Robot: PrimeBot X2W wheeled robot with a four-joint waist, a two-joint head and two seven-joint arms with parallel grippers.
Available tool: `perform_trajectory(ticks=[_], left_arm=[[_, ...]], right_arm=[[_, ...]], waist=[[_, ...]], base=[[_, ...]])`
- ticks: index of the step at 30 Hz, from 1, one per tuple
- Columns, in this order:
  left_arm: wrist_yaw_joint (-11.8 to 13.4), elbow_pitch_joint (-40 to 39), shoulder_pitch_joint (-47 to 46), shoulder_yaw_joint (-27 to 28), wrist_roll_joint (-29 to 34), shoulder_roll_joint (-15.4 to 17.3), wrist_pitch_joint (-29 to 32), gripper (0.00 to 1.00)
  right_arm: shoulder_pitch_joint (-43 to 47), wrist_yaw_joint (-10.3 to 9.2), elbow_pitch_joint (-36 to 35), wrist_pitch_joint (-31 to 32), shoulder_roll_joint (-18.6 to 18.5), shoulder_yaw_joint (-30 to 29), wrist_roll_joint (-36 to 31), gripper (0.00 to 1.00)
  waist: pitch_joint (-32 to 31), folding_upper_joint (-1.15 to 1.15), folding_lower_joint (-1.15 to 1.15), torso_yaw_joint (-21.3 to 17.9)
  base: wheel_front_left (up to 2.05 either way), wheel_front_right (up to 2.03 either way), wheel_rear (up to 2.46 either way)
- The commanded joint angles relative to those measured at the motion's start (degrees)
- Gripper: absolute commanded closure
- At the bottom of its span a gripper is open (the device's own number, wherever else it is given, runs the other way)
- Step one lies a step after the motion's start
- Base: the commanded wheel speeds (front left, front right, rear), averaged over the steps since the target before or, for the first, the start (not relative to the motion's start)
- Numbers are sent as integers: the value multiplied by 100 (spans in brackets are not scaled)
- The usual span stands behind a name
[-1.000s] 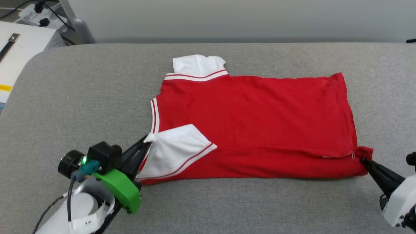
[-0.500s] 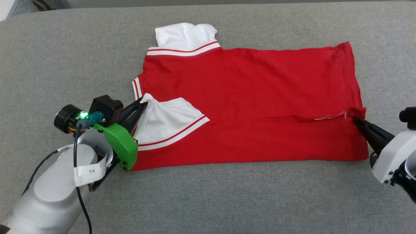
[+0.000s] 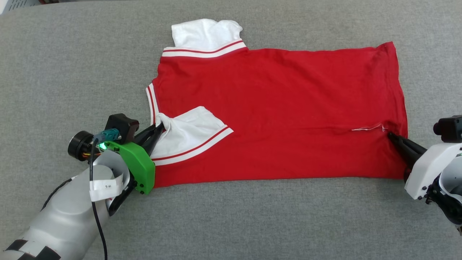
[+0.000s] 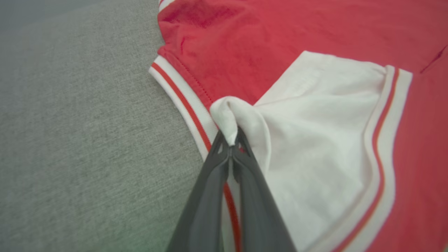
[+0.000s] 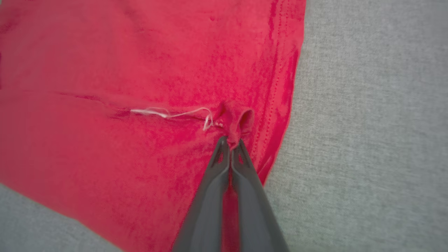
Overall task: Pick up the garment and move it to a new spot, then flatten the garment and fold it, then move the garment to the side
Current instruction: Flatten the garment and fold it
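Observation:
The garment (image 3: 274,108) is a red T-shirt with white, stripe-trimmed sleeves, lying plain side up on the grey surface with its near long edge folded over onto the body. My left gripper (image 3: 160,127) is shut on a pinch of the near white sleeve (image 3: 187,135), seen close in the left wrist view as the sleeve (image 4: 325,140) bunched at the gripper (image 4: 231,143). My right gripper (image 3: 389,135) is shut on a fold of red hem (image 5: 238,120), with the gripper (image 5: 231,142) beside a loose white thread (image 5: 168,112). The far sleeve (image 3: 205,34) lies flat.
The grey padded surface (image 3: 72,72) extends around the shirt on all sides, with bare room to the left and along the near edge (image 3: 252,224). A pale object (image 3: 18,3) shows at the top left corner.
Both grippers lowered the held edge of the shirt onto the body. The head camera tilted down, so the whole picture shifted.

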Motion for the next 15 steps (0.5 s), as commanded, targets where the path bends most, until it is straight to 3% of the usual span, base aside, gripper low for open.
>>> perform_trajectory(ticks=[1, 11, 15], left_arm=[[-17, 87, -55, -21, -87, -1, -10, 0], [-17, -308, -358, 82, -520, 464, 9, 0], [-17, -611, -667, -153, -815, 688, 578, 0]], right_arm=[[-40, -4, 8, -101, 2, 17, 67, 0], [317, -4, -418, -697, -257, -341, 88, 0], [501, -4, -660, -724, -283, -517, 40, 0]], waist=[[-116, 0, -1, 33], [-608, 0, -1, 221], [-717, 0, -1, 312]], base=[[0, 0, 0], [0, 0, 0], [0, 0, 0]])
